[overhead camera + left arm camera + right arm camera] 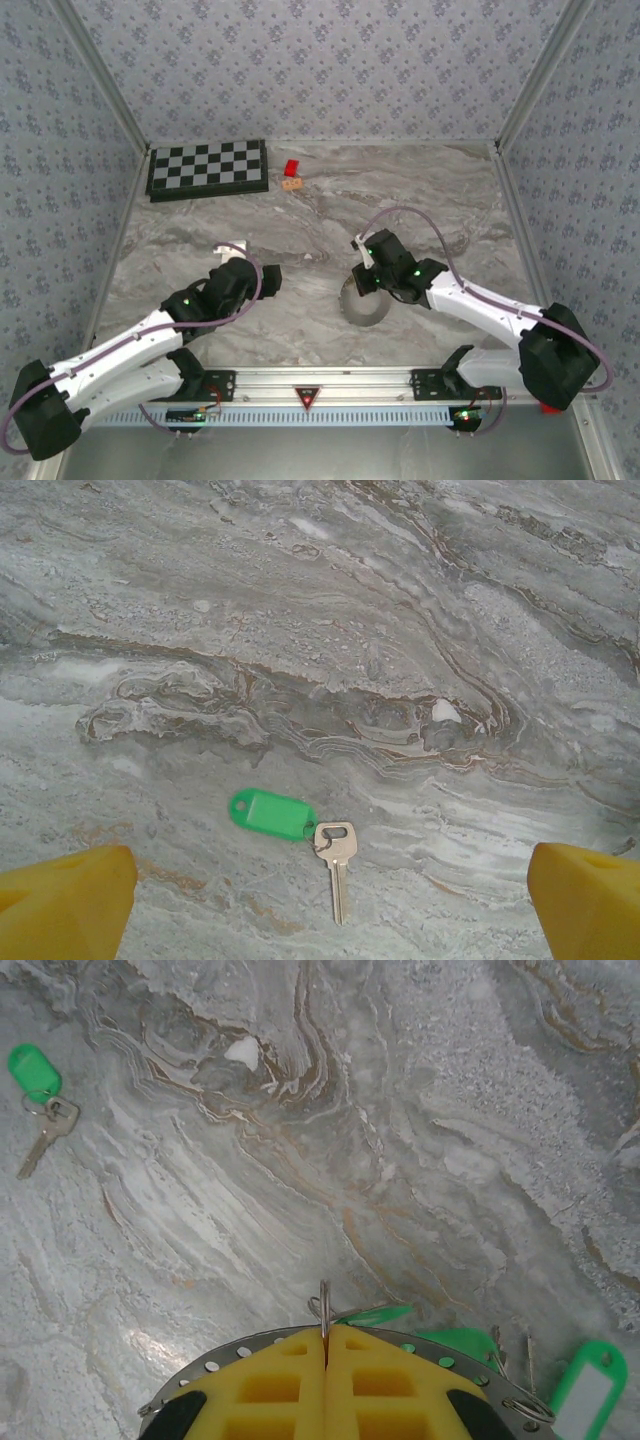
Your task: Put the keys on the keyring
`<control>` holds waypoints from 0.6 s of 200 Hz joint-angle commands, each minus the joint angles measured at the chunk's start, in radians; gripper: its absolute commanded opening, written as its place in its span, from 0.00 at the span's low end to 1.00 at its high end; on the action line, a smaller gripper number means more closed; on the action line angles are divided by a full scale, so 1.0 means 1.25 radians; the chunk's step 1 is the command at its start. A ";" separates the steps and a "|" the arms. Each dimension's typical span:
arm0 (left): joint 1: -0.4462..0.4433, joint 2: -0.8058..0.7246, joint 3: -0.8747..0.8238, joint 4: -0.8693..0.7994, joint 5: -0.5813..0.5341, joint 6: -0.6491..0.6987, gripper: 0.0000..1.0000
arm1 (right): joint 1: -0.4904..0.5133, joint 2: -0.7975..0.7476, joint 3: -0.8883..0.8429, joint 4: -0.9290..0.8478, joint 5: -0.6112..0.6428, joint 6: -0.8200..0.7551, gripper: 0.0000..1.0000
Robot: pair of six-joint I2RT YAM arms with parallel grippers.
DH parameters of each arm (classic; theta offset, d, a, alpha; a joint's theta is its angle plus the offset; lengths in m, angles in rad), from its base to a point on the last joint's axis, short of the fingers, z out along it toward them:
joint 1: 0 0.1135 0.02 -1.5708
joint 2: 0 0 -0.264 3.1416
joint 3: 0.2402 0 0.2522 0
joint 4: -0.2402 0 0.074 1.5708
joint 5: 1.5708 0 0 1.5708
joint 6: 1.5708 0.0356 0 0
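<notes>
One of the keys (337, 865), silver with a green plastic tag (272, 813), lies flat on the marble between the wide-apart yellow fingers of my left gripper (330, 905), which is open and hovers above it. This key also sits far left in the right wrist view (42, 1138). My right gripper (325, 1332) is shut on the thin wire loop (323, 1305) of another key whose green tag (375, 1315) pokes out beside the fingers. Just under them curves the keyring (225, 1358), a grey metal band with small holes. From above, the keyring (365, 308) lies below the right gripper (362, 278).
More green tags (590, 1380) rest at the keyring's right side. A folded chessboard (208, 168) lies at the back left, with a small red block (292, 167) and a tan piece (292, 184) beside it. Patterned walls enclose the table on three sides.
</notes>
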 commanded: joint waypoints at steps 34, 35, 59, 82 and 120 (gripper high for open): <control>-0.007 -0.009 0.006 -0.017 -0.014 0.009 1.00 | -0.019 0.025 0.026 -0.001 0.004 -0.008 0.00; -0.006 -0.009 0.006 -0.017 -0.014 0.009 1.00 | -0.019 0.027 0.027 0.000 0.004 -0.009 0.00; -0.006 -0.012 0.005 -0.021 -0.014 0.008 0.99 | -0.021 0.098 0.049 0.002 -0.001 -0.012 0.00; -0.006 -0.017 0.006 -0.027 -0.011 0.008 1.00 | -0.020 0.178 0.069 0.011 0.002 -0.011 0.00; -0.007 -0.036 0.005 -0.050 -0.011 0.007 1.00 | -0.019 0.226 0.090 0.015 0.005 -0.003 0.31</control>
